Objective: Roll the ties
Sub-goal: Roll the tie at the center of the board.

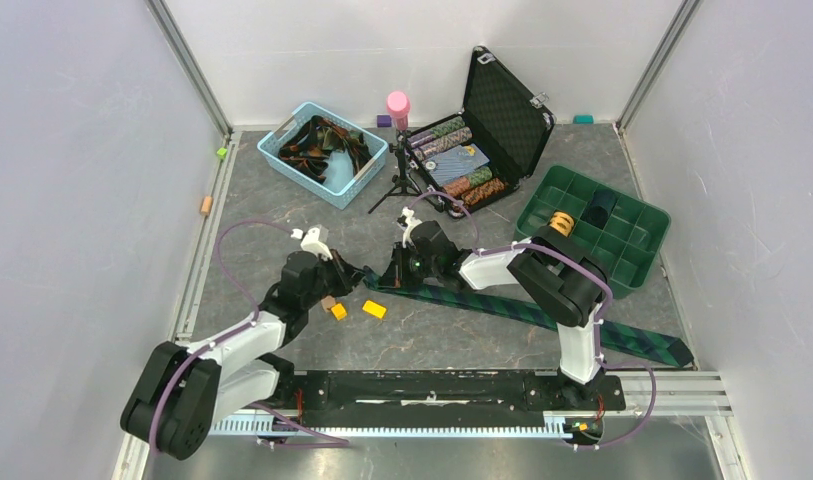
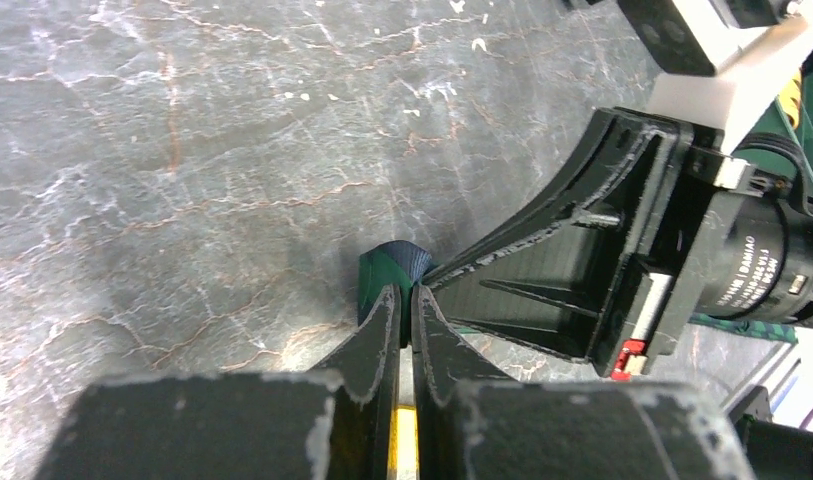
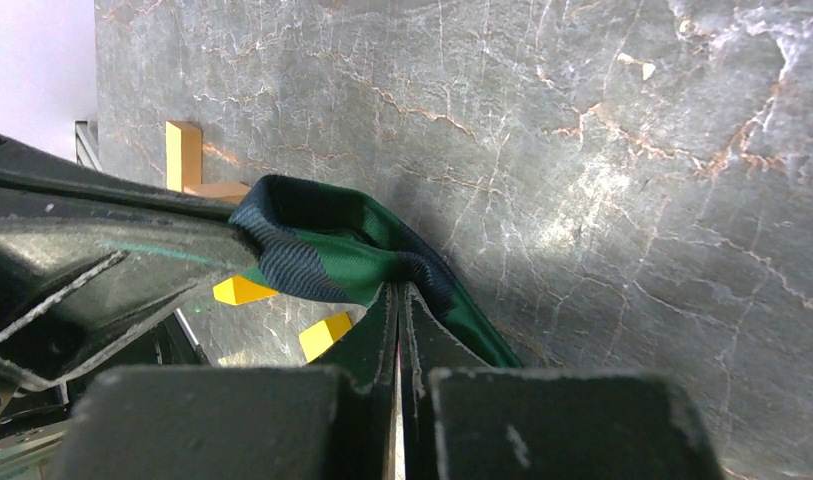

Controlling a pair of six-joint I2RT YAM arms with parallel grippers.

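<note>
My right gripper [image 3: 399, 295] is clamped on the plaid tie [image 1: 487, 300] near the table's [image 1: 442, 340] middle, anchoring the folded end. My left gripper [image 2: 406, 296] pinches that same tip, I reckon so the first turn starts tight. The rest trails toward the near right corner.

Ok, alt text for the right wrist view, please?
The right end effector is shut on a green-and-navy plaid tie, whose folded end the left end effector pinches from the left. Yellow blocks lie behind on the grey marbled table.
</note>
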